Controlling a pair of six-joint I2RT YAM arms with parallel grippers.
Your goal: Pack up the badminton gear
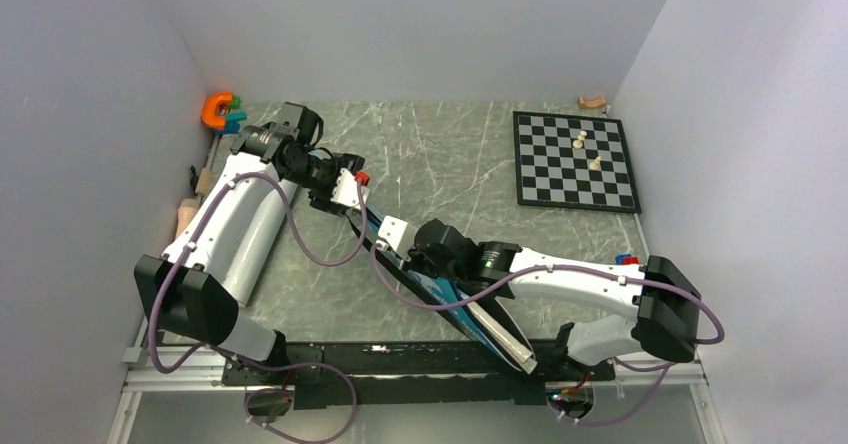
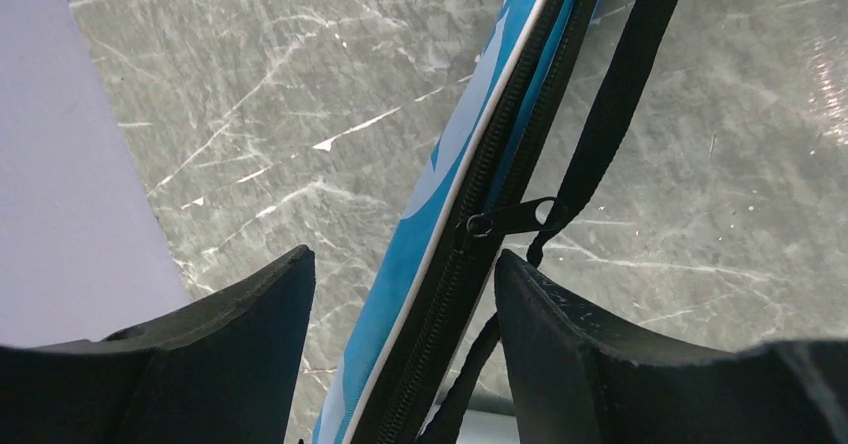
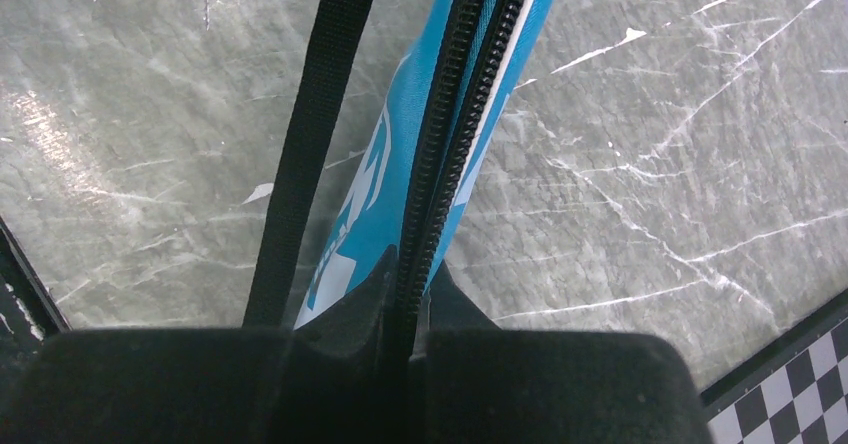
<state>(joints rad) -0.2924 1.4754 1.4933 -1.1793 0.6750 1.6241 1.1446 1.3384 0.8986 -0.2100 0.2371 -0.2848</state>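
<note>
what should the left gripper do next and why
Probably ease the left gripper forward to take the zipper pull: its jaws stand open astride the bag edge, the pull just beyond them, while the right gripper clamps the bag.

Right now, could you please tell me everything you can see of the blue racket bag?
The blue racket bag looks like thin fabric with white lettering, a black zipper along its edge and a black strap hanging beside it. It is held on edge, slanting between the two arms. The right gripper pinches its zipper edge; the open left gripper straddles it by the zipper pull.
</note>
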